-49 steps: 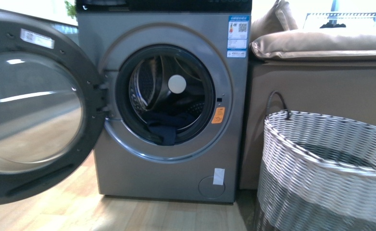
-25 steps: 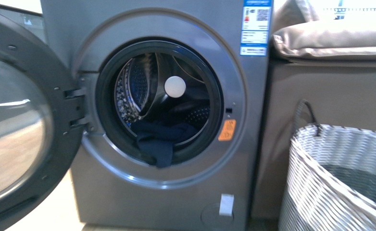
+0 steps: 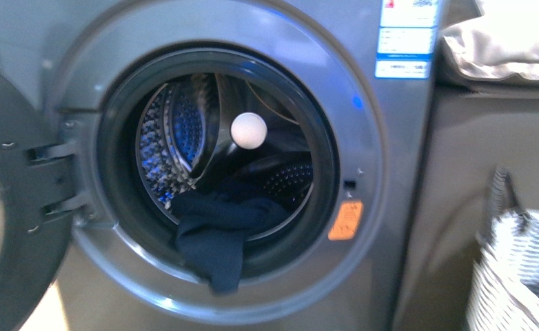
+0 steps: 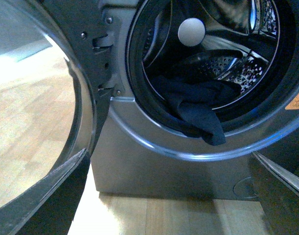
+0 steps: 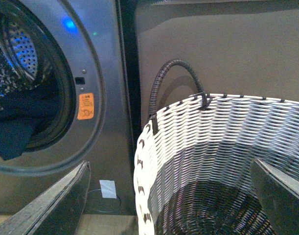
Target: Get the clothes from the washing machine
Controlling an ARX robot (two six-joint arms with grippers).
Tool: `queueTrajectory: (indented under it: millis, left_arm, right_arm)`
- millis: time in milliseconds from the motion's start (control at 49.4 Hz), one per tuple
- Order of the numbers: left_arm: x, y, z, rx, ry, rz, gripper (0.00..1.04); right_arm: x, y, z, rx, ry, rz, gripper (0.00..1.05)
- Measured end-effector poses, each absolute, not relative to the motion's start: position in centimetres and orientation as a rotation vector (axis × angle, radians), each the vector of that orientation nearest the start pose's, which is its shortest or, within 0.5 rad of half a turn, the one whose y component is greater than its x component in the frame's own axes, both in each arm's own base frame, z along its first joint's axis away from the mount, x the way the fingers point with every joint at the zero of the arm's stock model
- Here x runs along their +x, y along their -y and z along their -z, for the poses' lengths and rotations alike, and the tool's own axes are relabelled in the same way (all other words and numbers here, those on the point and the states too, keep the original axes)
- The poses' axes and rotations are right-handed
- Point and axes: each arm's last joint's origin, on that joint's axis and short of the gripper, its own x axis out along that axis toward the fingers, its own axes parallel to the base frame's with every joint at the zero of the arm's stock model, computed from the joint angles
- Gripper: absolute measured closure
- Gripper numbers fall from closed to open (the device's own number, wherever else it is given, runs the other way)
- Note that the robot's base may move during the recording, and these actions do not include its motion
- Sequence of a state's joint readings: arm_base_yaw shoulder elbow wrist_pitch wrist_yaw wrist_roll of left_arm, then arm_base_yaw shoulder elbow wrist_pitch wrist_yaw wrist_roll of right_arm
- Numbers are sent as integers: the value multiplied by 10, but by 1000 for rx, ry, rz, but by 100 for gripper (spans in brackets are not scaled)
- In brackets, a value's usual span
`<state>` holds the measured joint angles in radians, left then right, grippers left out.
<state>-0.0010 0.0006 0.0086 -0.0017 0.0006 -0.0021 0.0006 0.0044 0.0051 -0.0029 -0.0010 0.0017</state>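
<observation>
The grey washing machine fills the front view, its round door swung open to the left. Dark navy clothes lie in the shiny perforated drum and hang over the porthole's lower rim. Neither arm shows in the front view. My left gripper is open and empty, low before the machine, below the clothes. My right gripper is open and empty, over the woven basket, with the clothes off to one side.
The white and grey woven basket stands right of the machine, against a brown sofa side with a beige cushion on top. An orange sticker marks the porthole rim. The floor is light wood.
The front view has closed in on the washing machine: the porthole and clothes have grown much larger, and the basket and door have slid toward the frame edges.
</observation>
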Motion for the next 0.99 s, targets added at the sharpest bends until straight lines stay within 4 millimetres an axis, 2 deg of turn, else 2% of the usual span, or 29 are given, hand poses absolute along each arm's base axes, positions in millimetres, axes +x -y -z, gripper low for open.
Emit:
queueTrajectory:
  millis: [263, 365, 446, 567, 628, 709, 871, 993]
  left_arm:
    - [97, 0, -166, -2, 5, 1, 6]
    - [99, 1, -167, -121, -102, 207, 6]
    - [104, 4, -179, -179, -112, 317, 6]
    - [116, 7, -207, -174, -57, 369, 6]
    - [133, 10, -220, -152, -39, 387, 6]
    - [156, 13, -228, -142, -51, 394, 6]
    - [199, 24, -231, -111, -81, 399, 6]
    - [234, 34, -227, -89, -121, 396, 6]
  right_arm:
    - [98, 0, -165, 2, -1, 1, 8]
    - [98, 0, -165, 2, -1, 1, 8]
    - [98, 0, -165, 1, -1, -2, 8]
    - [98, 0, -165, 1, -1, 0, 8]
    - [98, 0, -165, 2, -1, 0, 8]
    - [98, 0, -165, 1, -1, 0, 8]
    - [98, 0, -165, 1, -1, 0, 8]
    - [98, 0, -165, 1, -1, 0, 8]
